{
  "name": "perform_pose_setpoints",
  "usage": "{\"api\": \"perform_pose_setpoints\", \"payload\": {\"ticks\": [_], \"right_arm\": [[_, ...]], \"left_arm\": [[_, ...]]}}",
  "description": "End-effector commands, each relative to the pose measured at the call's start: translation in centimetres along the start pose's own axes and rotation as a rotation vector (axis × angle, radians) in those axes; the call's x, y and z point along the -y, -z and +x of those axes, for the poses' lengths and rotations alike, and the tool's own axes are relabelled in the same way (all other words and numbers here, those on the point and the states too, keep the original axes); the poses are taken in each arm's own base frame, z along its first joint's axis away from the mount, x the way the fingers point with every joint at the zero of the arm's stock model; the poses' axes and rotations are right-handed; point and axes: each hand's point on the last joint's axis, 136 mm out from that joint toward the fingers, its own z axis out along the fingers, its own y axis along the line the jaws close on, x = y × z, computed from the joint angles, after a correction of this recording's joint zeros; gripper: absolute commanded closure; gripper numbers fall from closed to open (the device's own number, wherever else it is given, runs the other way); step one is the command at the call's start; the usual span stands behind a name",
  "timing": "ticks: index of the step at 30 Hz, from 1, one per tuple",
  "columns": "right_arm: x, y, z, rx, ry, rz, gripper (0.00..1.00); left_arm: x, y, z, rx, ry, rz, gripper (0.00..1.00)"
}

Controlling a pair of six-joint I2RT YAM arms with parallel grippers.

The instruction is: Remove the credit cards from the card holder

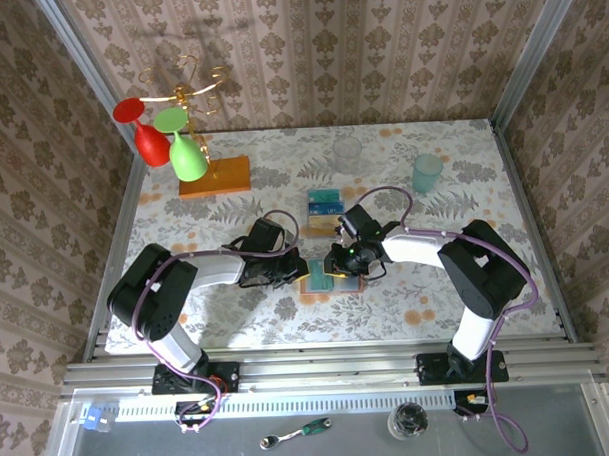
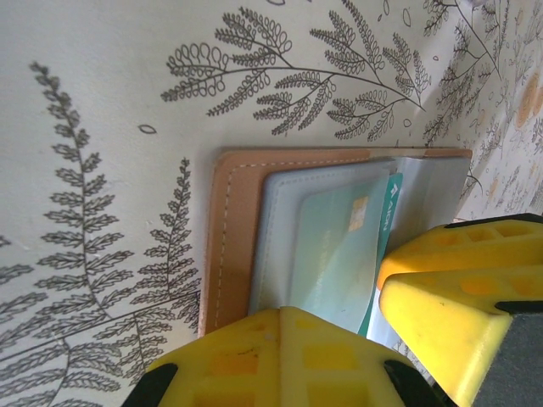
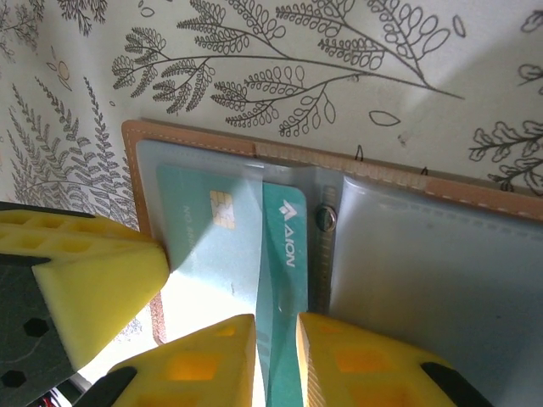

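Card holder [image 3: 191,138]: matt tan leather rim, white stitching; pockets smooth semi-gloss translucent plastic. Credit card [image 3: 280,254]: smooth teal plastic, metallic chip. Snap stud [image 3: 326,218]: shiny metal. Right gripper [image 3: 276,335] fingers [image 3: 199,369]: matt yellow plastic. Table cover [image 3: 339,51]: matt, printed.

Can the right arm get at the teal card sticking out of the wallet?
Probably yes. The right end effector is over the teal card, whose bare strip shows at its tip with nothing covering it. The left end effector sits off to the side on the wallet, clear of that strip.
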Motion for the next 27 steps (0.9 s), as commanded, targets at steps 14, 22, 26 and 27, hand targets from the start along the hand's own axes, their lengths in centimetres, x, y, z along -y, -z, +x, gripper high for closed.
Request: {"api": "perform_pose_setpoints", "payload": {"ticks": [14,22,26,27], "right_arm": [[-0.17,0.71,0.02,0.025,-0.014,-0.044,0.78],[0.15,1.06,-0.11,0.038,-0.014,-0.041,0.78],[0.68,0.79,-0.02,0.033,-0.024,-0.031,0.78],[0.78,0.62,0.09,0.027,-0.027,-0.032,0.78]], "left_arm": [[-1.45,-0.55,0.83,-0.027,0.011,-0.037,1.00],[-1.46,-0.62,0.81,-0.027,0.011,-0.036,1.00],[-1.51,-0.61,0.83,-0.027,0.013,-0.038,1.00],[-1.51,-0.61,0.79,-0.026,0.014,-0.038,1.00]]}}
